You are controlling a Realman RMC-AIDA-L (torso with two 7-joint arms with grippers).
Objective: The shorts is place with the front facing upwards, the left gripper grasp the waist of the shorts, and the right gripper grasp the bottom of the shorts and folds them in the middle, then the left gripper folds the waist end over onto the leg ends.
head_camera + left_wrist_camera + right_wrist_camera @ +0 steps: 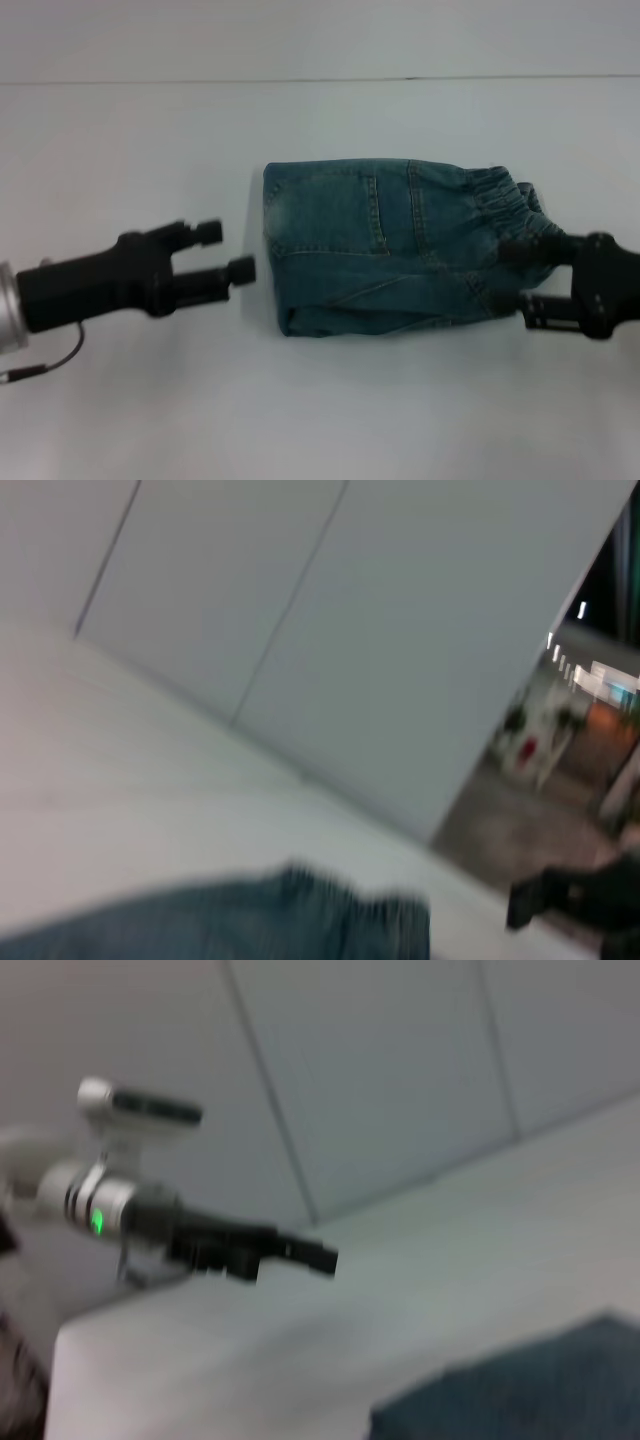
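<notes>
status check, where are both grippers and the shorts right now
Left gripper open, just off the hem end, holding nothing. Right gripper at the waist; grip unclear. Shorts folded lengthwise, flat on table. Nothing in the way.

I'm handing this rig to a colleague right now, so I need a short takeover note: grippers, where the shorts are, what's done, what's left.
Left gripper: open, empty, just off the shorts' flat end on the robot's left, not touching.
Right gripper: at the waist of the shorts on the robot's right; whether it holds cloth cannot be told.
Shorts: on the white table, already doubled lengthwise, leg ends toward the left arm.
Done: the middle fold, judging by the layered edge.
Left: bringing the waist end over onto the leg ends. Note the waist lies on the right arm's side.
</notes>
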